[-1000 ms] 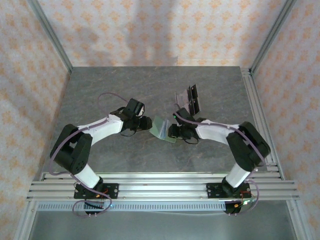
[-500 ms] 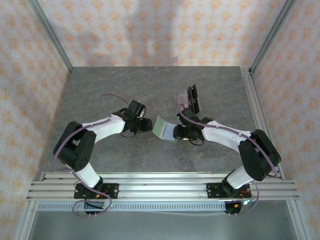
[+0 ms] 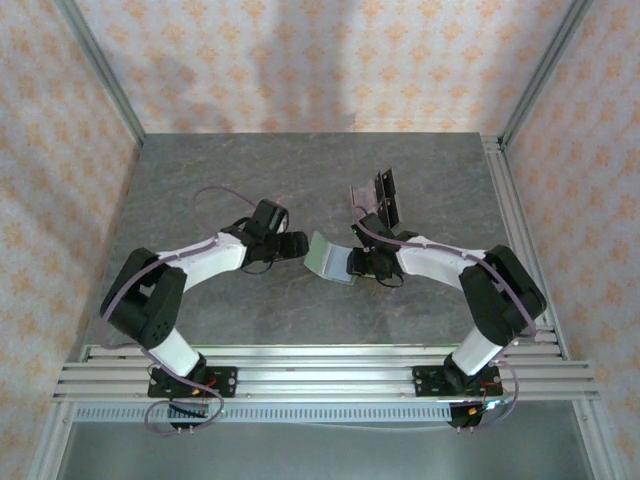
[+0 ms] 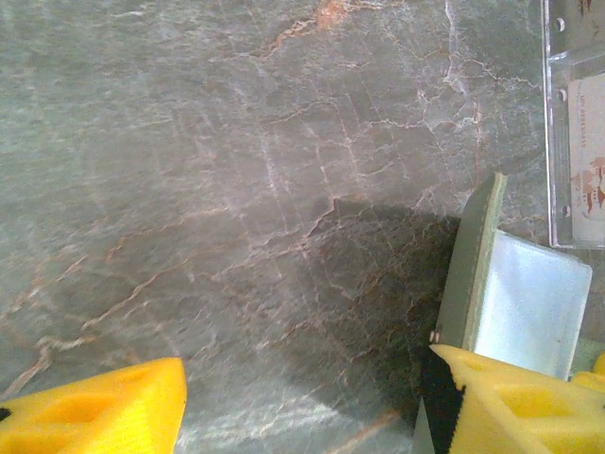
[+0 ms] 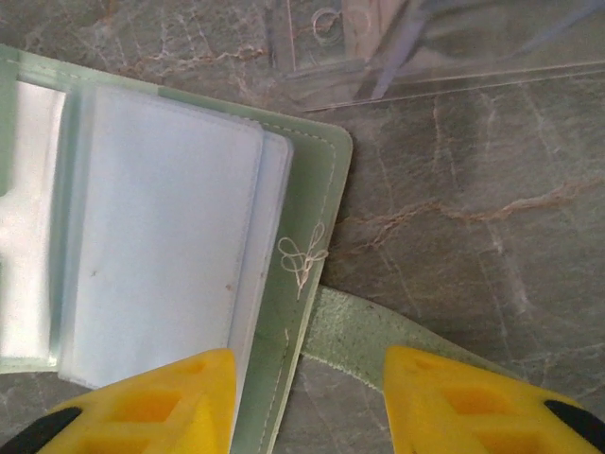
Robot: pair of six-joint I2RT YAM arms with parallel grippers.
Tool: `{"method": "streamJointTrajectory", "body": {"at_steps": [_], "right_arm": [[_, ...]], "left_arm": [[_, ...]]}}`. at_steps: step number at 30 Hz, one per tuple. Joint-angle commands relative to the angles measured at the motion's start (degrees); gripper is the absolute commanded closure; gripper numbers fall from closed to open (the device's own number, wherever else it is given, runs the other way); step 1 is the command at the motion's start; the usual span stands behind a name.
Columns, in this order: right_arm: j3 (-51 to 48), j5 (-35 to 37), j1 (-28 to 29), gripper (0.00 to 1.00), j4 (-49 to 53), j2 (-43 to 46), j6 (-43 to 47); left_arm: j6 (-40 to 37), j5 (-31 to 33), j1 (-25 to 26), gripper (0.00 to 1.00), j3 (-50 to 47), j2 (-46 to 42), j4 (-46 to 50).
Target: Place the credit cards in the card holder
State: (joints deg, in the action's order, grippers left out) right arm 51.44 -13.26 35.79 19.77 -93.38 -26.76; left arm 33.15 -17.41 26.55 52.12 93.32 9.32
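The sage-green card holder (image 3: 327,257) lies open on the table between my two grippers. In the left wrist view one green cover (image 4: 475,260) stands on edge beside a pale sleeve (image 4: 529,307). My left gripper (image 3: 297,244) (image 4: 307,378) is open over bare table, its right fingertip (image 4: 501,397) close to that cover. My right gripper (image 3: 353,262) (image 5: 307,364) is open, straddling the holder's cover edge (image 5: 307,255) and closing tab (image 5: 378,336). Pale inner sleeves (image 5: 161,236) show. Dark credit cards (image 3: 383,196) stand in a clear rack behind the holder.
The clear acrylic rack (image 4: 570,123) (image 5: 425,52) sits just beyond the holder, close to the right gripper. Metal frame rails (image 3: 510,215) border the marbled grey table (image 3: 220,190) on the right. Patterned walls enclose the back and sides.
My left gripper's jaws have widened and stand clear of the holder's flap. The right arm stretched out briefly, then drew its elbow back; the holder has stayed in place.
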Motion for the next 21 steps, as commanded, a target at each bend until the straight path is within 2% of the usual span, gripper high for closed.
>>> {"method": "streamJointTrajectory", "body": {"at_steps": [1, 9, 17, 21], "right_arm": [[1.03, 0.12, -0.46, 0.56, -1.56, -1.06, 0.77], [1.46, -1.23, -0.61, 0.60, -2.45, -2.60, 1.28], [2.61, -1.95, -0.63, 0.65, -2.03, -3.71, 1.89], [2.61, -1.95, -0.63, 0.65, -2.04, -4.17, 2.02]], "left_arm": [[1.14, -3.29, 0.26, 0.32, 2.35, 2.57, -4.22], [3.29, -6.32, 0.39, 0.33, 3.80, 5.81, -7.64], [5.52, -1.69, 0.42, 0.30, -1.19, -0.25, -13.15], [4.97, -2.42, 0.39, 0.29, -0.06, 0.16, -12.64]]}}
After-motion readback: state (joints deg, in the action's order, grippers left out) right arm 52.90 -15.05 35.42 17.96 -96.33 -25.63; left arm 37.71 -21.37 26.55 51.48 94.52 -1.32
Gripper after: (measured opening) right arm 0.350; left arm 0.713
